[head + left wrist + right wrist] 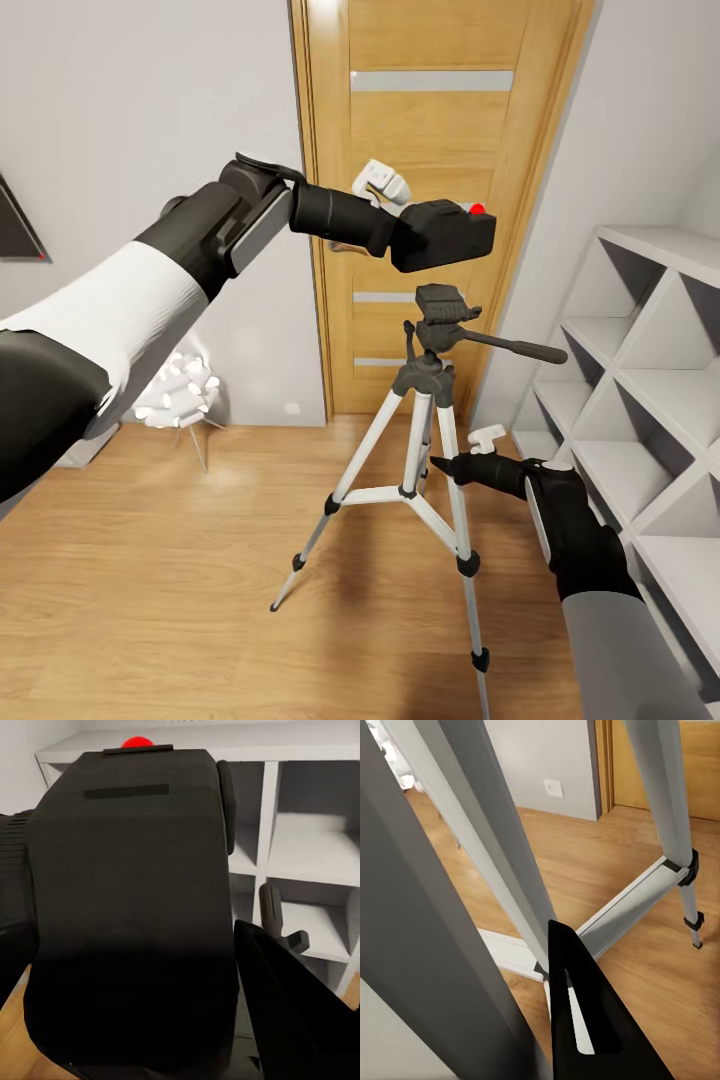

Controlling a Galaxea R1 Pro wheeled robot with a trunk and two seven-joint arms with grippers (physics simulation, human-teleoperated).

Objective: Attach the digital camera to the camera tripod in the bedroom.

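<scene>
Digital camera is held in left gripper just above camera tripod head; right gripper width can't be told.

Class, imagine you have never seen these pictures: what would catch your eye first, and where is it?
First, the black digital camera with its red dot, held by the left gripper just above the head of the camera tripod. The tripod stands on the wood floor in front of the wooden door. Lower down, the right gripper reaches toward a tripod leg, beside the white cube shelves.
</scene>
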